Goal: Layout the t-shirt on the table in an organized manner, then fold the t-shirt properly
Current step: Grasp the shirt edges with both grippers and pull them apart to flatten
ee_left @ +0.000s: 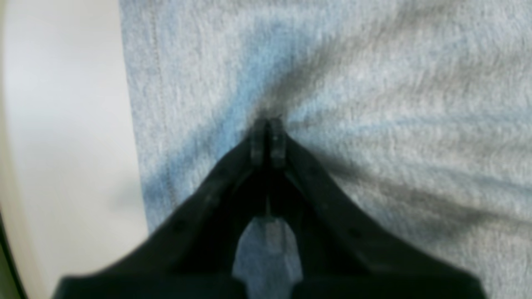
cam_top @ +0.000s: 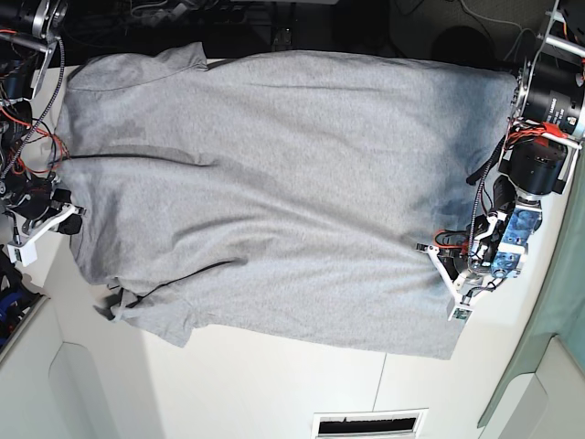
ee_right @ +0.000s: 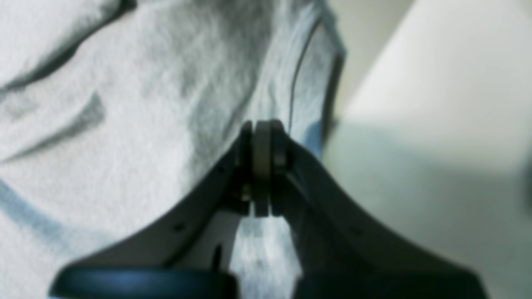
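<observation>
With both jaws pinched on the shirt (cam_top: 274, 192) spread over the table (cam_top: 274, 393), left gripper (ee_left: 268, 124) near the hem, right gripper (ee_right: 262, 128) seemingly at the collar: lift evenly, keep taut.

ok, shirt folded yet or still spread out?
Spread, not folded. The t-shirt lies open in one layer across the table, with some wrinkles and a bunched sleeve at one end.
</observation>
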You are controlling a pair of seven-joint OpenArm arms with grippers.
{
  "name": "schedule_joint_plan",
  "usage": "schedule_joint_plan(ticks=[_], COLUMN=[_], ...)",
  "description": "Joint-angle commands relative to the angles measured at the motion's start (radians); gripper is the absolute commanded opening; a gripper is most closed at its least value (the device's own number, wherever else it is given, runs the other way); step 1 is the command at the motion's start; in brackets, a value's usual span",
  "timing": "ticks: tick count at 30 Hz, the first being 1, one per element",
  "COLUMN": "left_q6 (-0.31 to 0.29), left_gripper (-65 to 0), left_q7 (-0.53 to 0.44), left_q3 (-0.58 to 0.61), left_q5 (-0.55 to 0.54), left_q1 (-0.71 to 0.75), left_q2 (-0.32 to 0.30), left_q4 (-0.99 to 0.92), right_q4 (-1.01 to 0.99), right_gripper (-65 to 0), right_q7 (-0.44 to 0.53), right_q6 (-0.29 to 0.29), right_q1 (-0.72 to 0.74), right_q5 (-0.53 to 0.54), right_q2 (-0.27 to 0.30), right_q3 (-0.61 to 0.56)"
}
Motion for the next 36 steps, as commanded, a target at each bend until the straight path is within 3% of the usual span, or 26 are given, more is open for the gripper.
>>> schedule_joint_plan(ticks=[1,10,18,26,32,36], left_q6=[0.003,0.003,-0.001,-0.005,-0.114,-0.126], left_gripper=[-65.0,-65.0,-65.0,-65.0,-65.0,-65.0], left_q7=[0.045,0.063,0.077,0.137,0.140,0.140], left_q3=[-0.003,-0.003,-0.003,-0.003,-0.003,-0.005], left_q5=[0.005,0.005,0.000,0.001,-0.073,-0.156], left_q1=[-0.013,0.004,0.004,0.003,0.003,0.003], left_q2=[-0.009,-0.045,-0.053,-0.059,-0.059,-0.075], left_q4=[0.003,0.003,0.003,0.003,0.018,0.079], right_q4=[0.013,0.016,0.018,0.018,0.027,0.066], right_gripper=[-65.0,-65.0,-65.0,-65.0,-65.0,-65.0], right_q7=[0.012,-0.008,0.017,-0.043,-0.049,-0.068], right_q6=[0.001,0.005,0.005,0.005,0.005,0.016], right_q1=[0.019,-0.082,-0.174,-0.174,-0.174,-0.174], right_q5=[0.037,0.054,0.138,0.143,0.225,0.285], right_q2=[0.023,0.033,0.105,0.133,0.133,0.133], right_q3=[0.005,0.006,0.006,0.006,0.031,0.071])
